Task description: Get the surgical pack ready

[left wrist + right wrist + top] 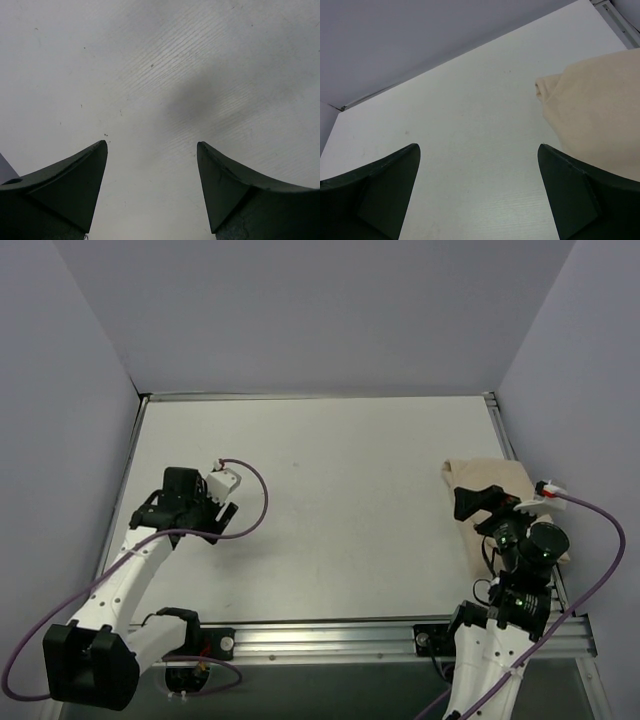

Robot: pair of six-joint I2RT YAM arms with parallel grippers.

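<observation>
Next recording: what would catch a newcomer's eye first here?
A beige bundle lies at the right edge of the white table. The right claw hangs open by its left side. The left claw, also open, hovers over the table at far left.

The top view looks down from above and behind the left arm (pixel 120 580) and right arm (pixel 500 640), taking in the whole table (pixel 320 510) and the walls (pixel 320 310). The left wrist view faces steeply down past the left gripper (pixel 152 143), close to the tabletop. The right wrist view, past the right gripper (pixel 478 146), looks farther across the table to the far wall. It shares the bundle (pixel 595 115) at the table's right edge with the top view.
</observation>
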